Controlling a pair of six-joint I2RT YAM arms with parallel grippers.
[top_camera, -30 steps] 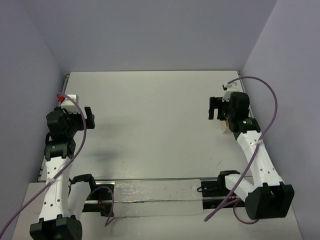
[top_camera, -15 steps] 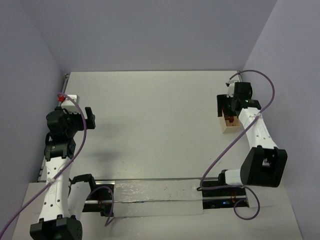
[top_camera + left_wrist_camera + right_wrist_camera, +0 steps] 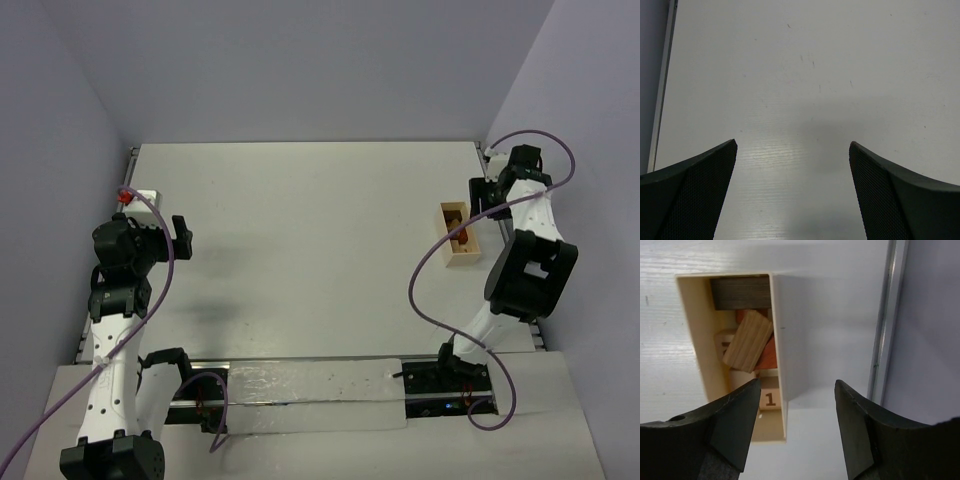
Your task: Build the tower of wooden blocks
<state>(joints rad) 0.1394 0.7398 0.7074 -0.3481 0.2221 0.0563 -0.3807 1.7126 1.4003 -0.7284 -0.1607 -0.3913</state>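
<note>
The wooden blocks lie in a pale wooden box (image 3: 458, 236) at the table's right side. The right wrist view looks down into this box (image 3: 692, 330): a tilted tan block (image 3: 747, 342), a reddish-brown block (image 3: 768, 359), a dark brown block (image 3: 740, 292) and a block marked "1" (image 3: 769, 399). My right gripper (image 3: 797, 385) is open and hangs over the box's right wall, touching nothing; in the top view it (image 3: 482, 203) sits just right of the box. My left gripper (image 3: 793, 144) is wide open over bare table, far left (image 3: 180, 235).
A metal rail (image 3: 885, 315) runs along the table's right edge, close to my right fingers, with the purple wall beyond. A small white box with a red part (image 3: 135, 196) sits by the left arm. A clear plastic sheet (image 3: 310, 395) lies at the near edge.
My right arm has swung from over the box out toward the right wall, uncovering the box, and its jaws have narrowed somewhat. The left arm has not moved.
</note>
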